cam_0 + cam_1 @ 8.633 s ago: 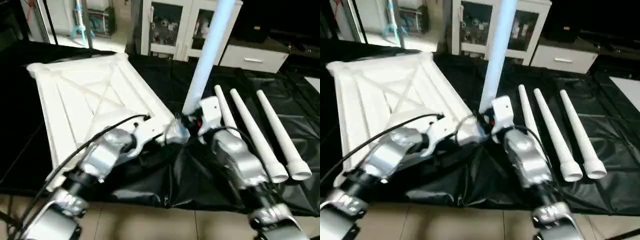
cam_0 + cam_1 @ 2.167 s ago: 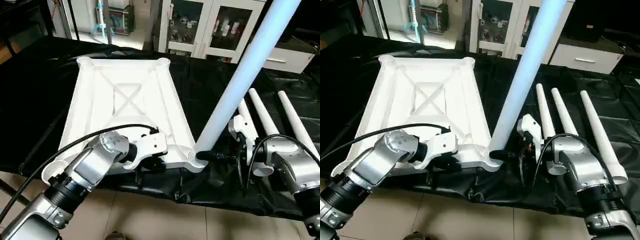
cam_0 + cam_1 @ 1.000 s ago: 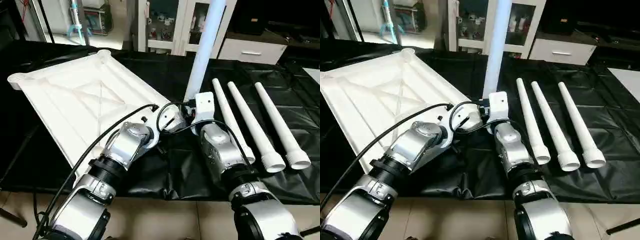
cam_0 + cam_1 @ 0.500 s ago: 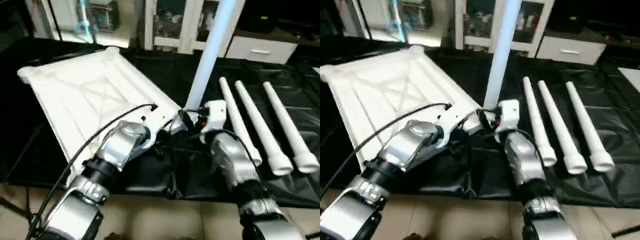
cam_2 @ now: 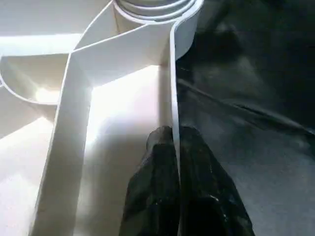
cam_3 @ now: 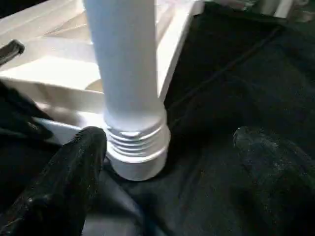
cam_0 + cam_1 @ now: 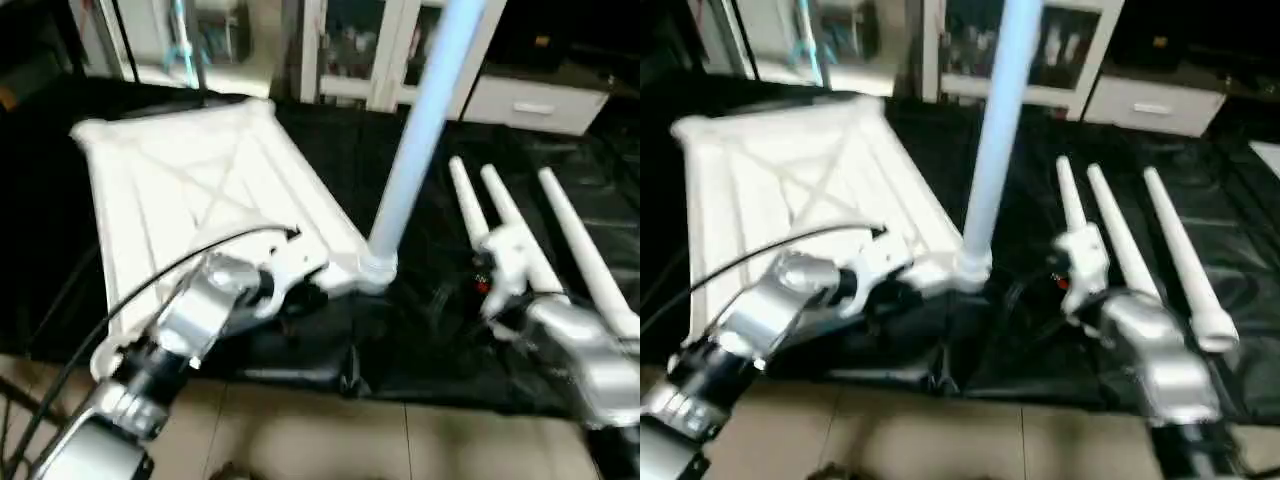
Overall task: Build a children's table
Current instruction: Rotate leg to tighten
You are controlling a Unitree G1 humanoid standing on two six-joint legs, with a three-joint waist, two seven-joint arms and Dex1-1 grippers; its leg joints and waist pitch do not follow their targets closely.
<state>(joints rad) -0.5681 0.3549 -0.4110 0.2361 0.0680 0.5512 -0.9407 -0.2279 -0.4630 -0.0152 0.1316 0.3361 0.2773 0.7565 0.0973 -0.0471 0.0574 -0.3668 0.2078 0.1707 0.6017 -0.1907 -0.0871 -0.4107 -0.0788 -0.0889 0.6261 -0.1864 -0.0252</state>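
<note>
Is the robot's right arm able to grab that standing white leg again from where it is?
Probably yes. The right gripper is open, its fingers either side of the upright leg, nothing between them.

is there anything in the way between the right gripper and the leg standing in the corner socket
Nothing visible. The right gripper is open, its two black fingers spread to either side of the upright leg, with only bare black sheet in the gap before the leg's threaded base.

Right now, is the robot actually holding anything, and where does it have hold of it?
The left gripper pinches the tabletop by its edge wall near the corner socket. The right gripper is open, holding nothing, beside the upright leg.
</note>
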